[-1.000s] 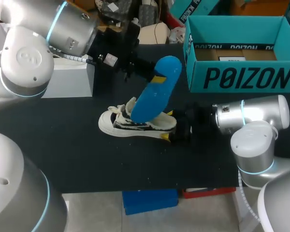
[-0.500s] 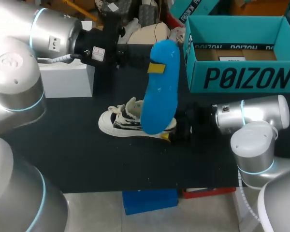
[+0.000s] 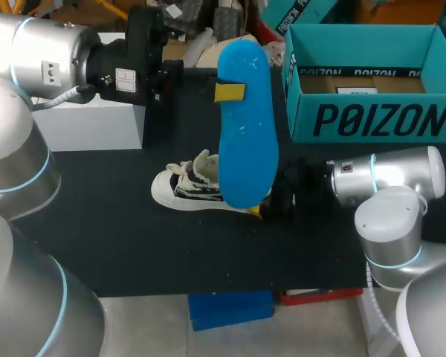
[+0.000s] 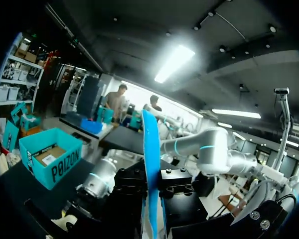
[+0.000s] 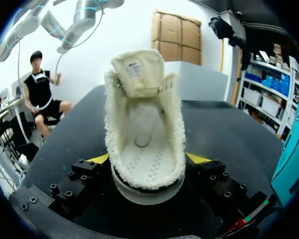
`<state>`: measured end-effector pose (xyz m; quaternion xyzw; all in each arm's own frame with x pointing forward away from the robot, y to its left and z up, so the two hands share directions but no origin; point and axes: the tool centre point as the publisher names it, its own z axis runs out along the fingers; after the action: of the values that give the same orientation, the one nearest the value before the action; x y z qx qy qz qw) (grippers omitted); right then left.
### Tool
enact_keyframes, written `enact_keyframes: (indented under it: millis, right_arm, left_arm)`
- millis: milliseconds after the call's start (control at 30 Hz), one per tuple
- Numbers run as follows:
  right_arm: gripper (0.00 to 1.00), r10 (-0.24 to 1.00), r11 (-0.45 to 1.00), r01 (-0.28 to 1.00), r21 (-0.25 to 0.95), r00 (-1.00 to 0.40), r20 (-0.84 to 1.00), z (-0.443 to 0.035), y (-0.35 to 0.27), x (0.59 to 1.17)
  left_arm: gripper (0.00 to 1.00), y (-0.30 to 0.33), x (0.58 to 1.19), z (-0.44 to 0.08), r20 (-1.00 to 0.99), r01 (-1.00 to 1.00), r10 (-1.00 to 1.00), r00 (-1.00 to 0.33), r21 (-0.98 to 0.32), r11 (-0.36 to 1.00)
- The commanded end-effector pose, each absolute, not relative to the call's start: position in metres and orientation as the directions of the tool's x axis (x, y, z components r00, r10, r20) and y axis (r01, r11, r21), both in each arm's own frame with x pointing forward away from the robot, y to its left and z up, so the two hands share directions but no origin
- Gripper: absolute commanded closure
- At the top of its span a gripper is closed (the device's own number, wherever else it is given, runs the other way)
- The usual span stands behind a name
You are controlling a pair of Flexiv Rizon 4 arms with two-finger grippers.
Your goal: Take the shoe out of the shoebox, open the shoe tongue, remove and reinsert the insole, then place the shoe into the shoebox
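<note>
1. One black table carries everything.
2. Two arms: the left arm comes in at the far left corner, and the right arm lies low along the table's right side.
3. One teal shoebox stands open at the far right of the table, well apart from the shoe.
4. One pale block sits on the far left of the table, below the left arm's wrist.
5. One white shoe with dark markings rests on its sole near the table's middle, toe toward the left. The right gripper is closed on its heel, with the yellow tips pressed to both sides. In the right wrist view the tongue stands up and the fleecy lining and footbed show.
6. One blue insole is held upright above the shoe. The left gripper is clamped on its upper part (one yellow tip shows on the near face).
7. In the way: from the head view the insole covers the shoe's rear half and part of the right gripper. Its lower end does not touch the shoe. In the left wrist view the insole stands edge-on between the fingers.
</note>
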<state>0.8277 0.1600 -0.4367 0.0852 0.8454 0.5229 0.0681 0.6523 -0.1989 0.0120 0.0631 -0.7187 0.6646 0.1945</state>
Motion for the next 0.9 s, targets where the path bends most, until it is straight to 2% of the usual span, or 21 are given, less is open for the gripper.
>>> enact_keyframes:
  millis: [33, 400, 433, 467, 500, 667, 900]
  right_arm:
    - [1.00, 0.218, 0.441, 0.075, 0.894, -0.976, -0.025, -0.438, 0.161, 0.828]
    - [1.00, 0.218, 0.441, 0.075, 0.894, -0.976, -0.025, -0.438, 0.161, 0.828]
    - [0.72, 0.216, 0.468, 0.083, 0.880, -0.976, -0.023, -0.438, 0.160, 0.828]
    - [0.31, 0.213, 0.497, 0.083, 0.863, -0.977, -0.029, -0.437, 0.158, 0.827]
    - [0.00, 0.220, 0.512, 0.087, 0.855, -0.975, -0.032, -0.436, 0.156, 0.827]
    - [0.00, 0.264, 0.645, 0.135, 0.753, -0.963, -0.053, -0.430, 0.140, 0.826]
    - [0.00, 0.294, 0.760, 0.202, 0.618, -0.954, -0.050, -0.424, 0.122, 0.822]
  left_arm:
    - [1.00, -0.189, 0.640, 0.021, 0.361, -0.345, 0.165, -0.918, -0.931, 0.115]
    - [1.00, -0.186, 0.638, 0.025, 0.345, -0.331, 0.154, -0.926, -0.937, 0.113]
    - [1.00, -0.186, 0.638, 0.025, 0.345, -0.331, 0.154, -0.926, -0.937, 0.113]
    - [1.00, -0.186, 0.638, 0.025, 0.345, -0.331, 0.154, -0.926, -0.937, 0.113]
    - [1.00, -0.186, 0.638, 0.025, 0.345, -0.331, 0.154, -0.926, -0.937, 0.113]
    - [1.00, -0.186, 0.638, 0.025, 0.345, -0.331, 0.154, -0.926, -0.937, 0.113]
    - [1.00, -0.186, 0.638, 0.025, 0.345, -0.331, 0.154, -0.926, -0.937, 0.113]
